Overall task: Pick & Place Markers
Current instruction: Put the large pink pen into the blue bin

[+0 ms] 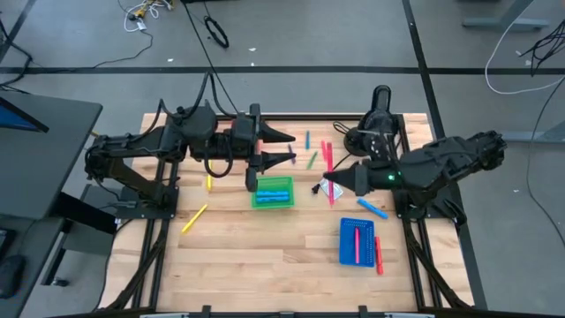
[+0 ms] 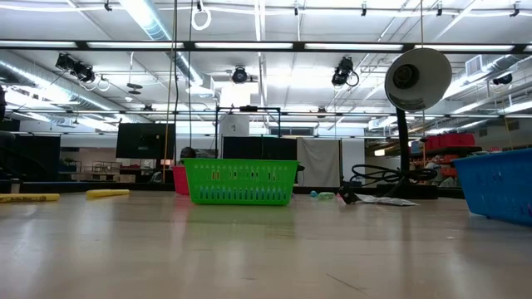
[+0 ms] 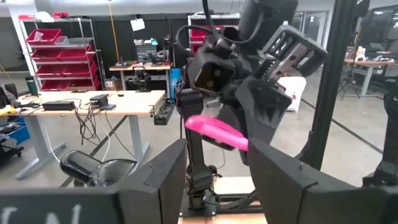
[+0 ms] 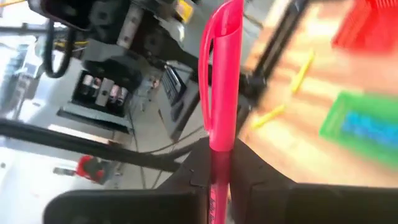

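Wooden surface (image 1: 265, 247), seen from above, with both arms raised over its far half. Your right gripper (image 4: 221, 163) has its jaws pinching a pink marker (image 4: 221, 74), held clear of the surface, presumably for carrying to a tray. Your left gripper (image 1: 287, 147) hovers above the green tray (image 1: 272, 193), jaws partly spread and holding nothing. Loose markers (image 1: 328, 159) lie near the far edge. The low view shows neither gripper.

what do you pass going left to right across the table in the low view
yellow marker → second yellow marker → red tray peeking from behind → green tray → desk lamp → blue tray
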`<action>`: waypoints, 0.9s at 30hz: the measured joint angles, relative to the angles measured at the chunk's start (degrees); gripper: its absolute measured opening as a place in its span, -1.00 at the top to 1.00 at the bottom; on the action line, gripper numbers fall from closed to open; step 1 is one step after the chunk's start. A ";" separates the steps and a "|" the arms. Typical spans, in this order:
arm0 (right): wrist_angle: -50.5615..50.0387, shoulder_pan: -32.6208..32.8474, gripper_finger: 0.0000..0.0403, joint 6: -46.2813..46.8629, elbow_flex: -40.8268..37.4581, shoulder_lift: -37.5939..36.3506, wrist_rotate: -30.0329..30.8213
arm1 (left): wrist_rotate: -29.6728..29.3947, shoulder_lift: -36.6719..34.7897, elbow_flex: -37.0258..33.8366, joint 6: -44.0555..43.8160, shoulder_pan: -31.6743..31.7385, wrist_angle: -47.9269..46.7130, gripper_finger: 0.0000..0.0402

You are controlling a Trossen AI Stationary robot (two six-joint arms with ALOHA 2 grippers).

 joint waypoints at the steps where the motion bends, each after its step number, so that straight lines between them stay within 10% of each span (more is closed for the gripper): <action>1: -0.79 0.44 0.90 2.66 0.00 0.00 -0.32 | 0.00 -0.02 0.00 0.00 0.00 -0.22 0.12; 18: -23.21 8.10 0.91 42.65 0.00 0.32 -12.16 | 0.00 -0.02 0.00 0.08 0.00 -2.43 0.12; 27: -40.24 9.34 0.91 46.75 -0.02 4.47 -20.62 | 0.02 -0.02 0.02 2.95 0.00 -4.28 0.12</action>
